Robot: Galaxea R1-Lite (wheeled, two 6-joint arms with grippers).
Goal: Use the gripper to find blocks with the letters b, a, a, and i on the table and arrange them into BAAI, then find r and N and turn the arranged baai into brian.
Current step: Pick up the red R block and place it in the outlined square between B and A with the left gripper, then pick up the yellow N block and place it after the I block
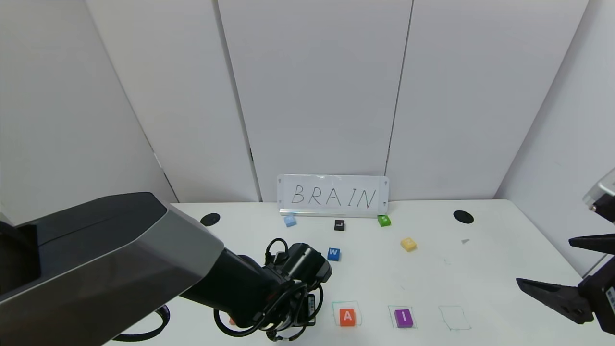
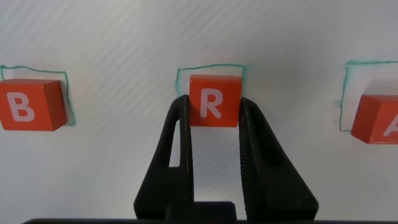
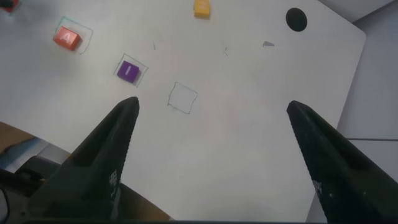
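In the left wrist view my left gripper [image 2: 214,104] is shut on the orange block r [image 2: 214,93], which sits inside a green outline on the table [image 1: 480,269]. The orange B block [image 2: 31,104] is in the outline on one side of it and an orange A block [image 2: 379,118] on the other. In the head view the left arm hides r; A [image 1: 347,317] and the purple I [image 1: 403,317] sit in their outlines, followed by an empty outline [image 1: 454,317]. A second A is not in view. The pale yellow N [image 1: 408,244] lies farther back. My right gripper [image 1: 562,266] is open, held above the table's right side.
A sign reading BRAIN [image 1: 334,196] stands at the back. In front of it lie a light blue block [image 1: 289,221], a black L [image 1: 339,225], a green S [image 1: 384,220] and a blue W [image 1: 334,254]. Two black holes [image 1: 210,219] [image 1: 463,216] are in the tabletop.
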